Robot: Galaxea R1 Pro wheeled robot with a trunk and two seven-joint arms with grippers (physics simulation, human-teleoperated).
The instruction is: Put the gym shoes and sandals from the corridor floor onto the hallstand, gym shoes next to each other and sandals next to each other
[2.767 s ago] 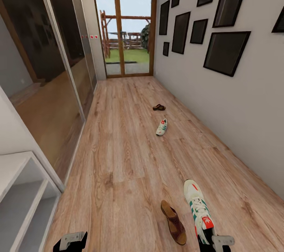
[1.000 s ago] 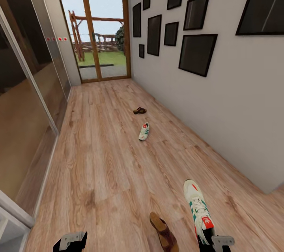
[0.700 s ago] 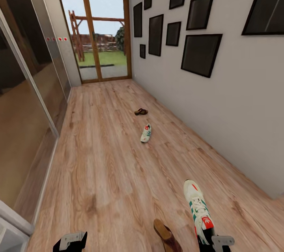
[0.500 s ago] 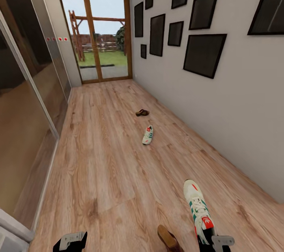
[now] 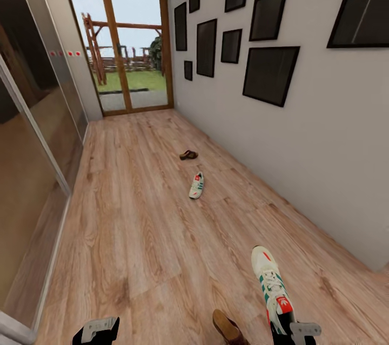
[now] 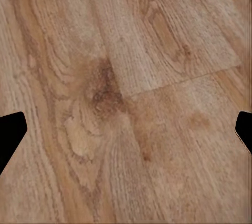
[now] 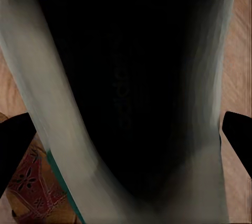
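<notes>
Nearest, the right gripper [image 5: 294, 331] grasps a white gym shoe [image 5: 272, 283] by its heel, toe pointing up the corridor; the right wrist view looks into that shoe's dark opening [image 7: 126, 92]. The left gripper [image 6: 126, 129] hangs released over bare wood-plank floor [image 6: 131, 50], fingertips spread wide. A brown sandal [image 5: 227, 327] lies just beside the held shoe. Farther along lie the second gym shoe [image 5: 196, 185], then the second sandal [image 5: 188, 155], before the glass door [image 5: 124, 53].
</notes>
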